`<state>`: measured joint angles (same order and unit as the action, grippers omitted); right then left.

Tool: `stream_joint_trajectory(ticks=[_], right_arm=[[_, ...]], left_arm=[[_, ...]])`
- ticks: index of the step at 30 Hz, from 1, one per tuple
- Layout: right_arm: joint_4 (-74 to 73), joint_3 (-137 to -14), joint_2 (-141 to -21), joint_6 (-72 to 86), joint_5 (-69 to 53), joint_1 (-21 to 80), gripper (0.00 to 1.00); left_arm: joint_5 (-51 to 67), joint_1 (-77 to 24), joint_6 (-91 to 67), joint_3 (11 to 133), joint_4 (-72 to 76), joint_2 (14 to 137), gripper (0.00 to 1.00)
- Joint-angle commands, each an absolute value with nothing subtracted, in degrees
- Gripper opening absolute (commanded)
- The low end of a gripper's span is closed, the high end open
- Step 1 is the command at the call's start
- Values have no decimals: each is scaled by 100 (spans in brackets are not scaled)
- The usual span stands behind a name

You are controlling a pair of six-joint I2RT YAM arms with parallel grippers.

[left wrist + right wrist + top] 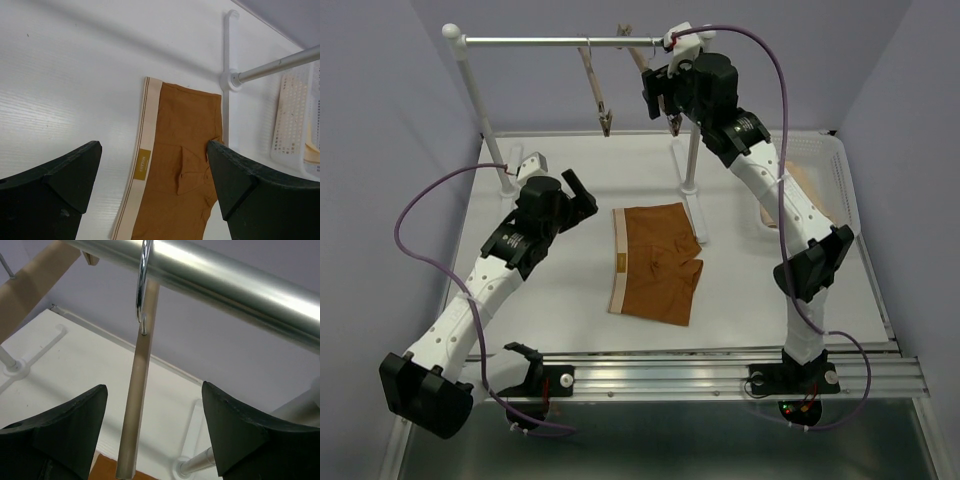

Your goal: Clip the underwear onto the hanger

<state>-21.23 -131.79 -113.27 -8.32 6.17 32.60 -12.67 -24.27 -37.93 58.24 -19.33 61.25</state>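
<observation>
Hanging from the rail (pixel 225 277), the hanger (pixel 136 410) stood clear between the right gripper's (pixel 154 390) released jaws; the left gripper's (pixel 154 145) gaped above the underwear (pixel 185 125).

underwear (pixel 656 263) on table (pixel 560 295), hanger (pixel 136 390) on rail (pixel 550 42) behind it

1. L arm (pixel 470 300): base at lower left of top view, stretched up-right toward centre-left, held low.
2. L claw (pixel 582 195): at arm's tip, angled down, fingers spread wide apart.
3. R arm (pixel 790 210): base at lower right, elbow bent mid-right, forearm rising to upper centre.
4. R claw (pixel 667 112): raised high at upper centre, fingers spread wide.
</observation>
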Motion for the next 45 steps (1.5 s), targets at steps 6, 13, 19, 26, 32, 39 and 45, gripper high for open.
stream_joint_trajectory(ticks=[6,13,19,26,32,39,45], right_arm=[[-2100,-13561,-11513,-896,263,3173,53],[-2039,-13702,-11558,-967,158,3173,23],[-1828,-13702,-11514,-984,193,3173,4],[-1529,-13588,-11285,-905,123,3173,1],[-1521,-13185,-10890,-932,53,3173,1],[-1485,-12701,-10459,-975,70,3173,1],[-1494,-12551,-10283,-967,53,3173,1]], left_arm=[[-1389,-2399,-3744,6205,-1688,6240,99],[-1424,-2399,-3771,6214,-1661,6258,99],[-1494,-2391,-3779,6275,-1635,6205,99],[-1398,-2399,-3700,6354,-1486,6030,99],[-1126,-2399,-3481,6398,-1249,5801,99],[-791,-2399,-3287,6486,-1063,5599,99],[-651,-2399,-3226,6574,-1055,5493,99]])
